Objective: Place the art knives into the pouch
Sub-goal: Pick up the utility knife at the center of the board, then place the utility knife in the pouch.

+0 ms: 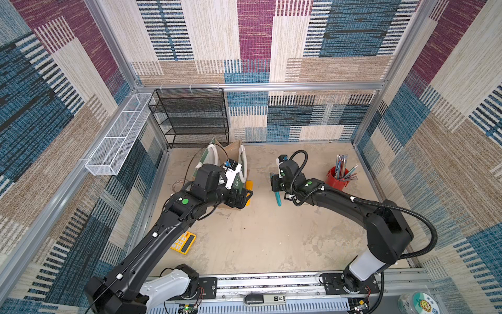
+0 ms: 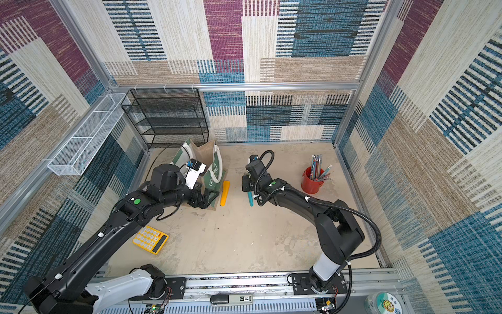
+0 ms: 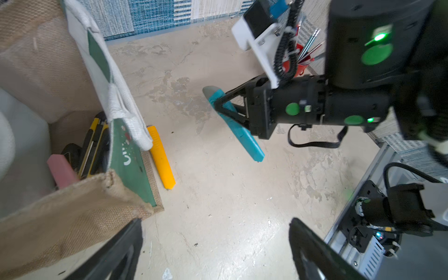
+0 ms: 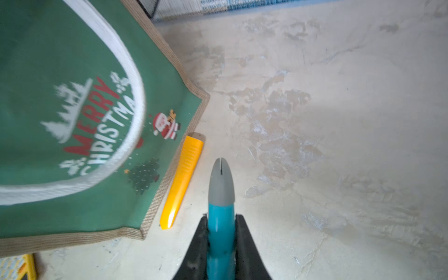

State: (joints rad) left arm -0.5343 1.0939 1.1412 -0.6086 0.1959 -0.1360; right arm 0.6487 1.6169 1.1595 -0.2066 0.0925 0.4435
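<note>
R end effector point(image 4: 221, 219) pinching art knife point(image 4: 221, 194); L end effector point(image 3: 215, 244) spread; pouch point(image 4: 48, 48): "MERRY CHRISTMAS"

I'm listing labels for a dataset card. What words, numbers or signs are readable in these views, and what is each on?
"MERRY CHRISTMAS": on the green panel of the pouch, by a Santa and tree.
Possibly "50": on the grey device at the front rail; too small to be sure.
Keys of the calculator: too small to read.
Print on the round lid: too small to read.
Lettering on the white camera mount: blurred.
</note>
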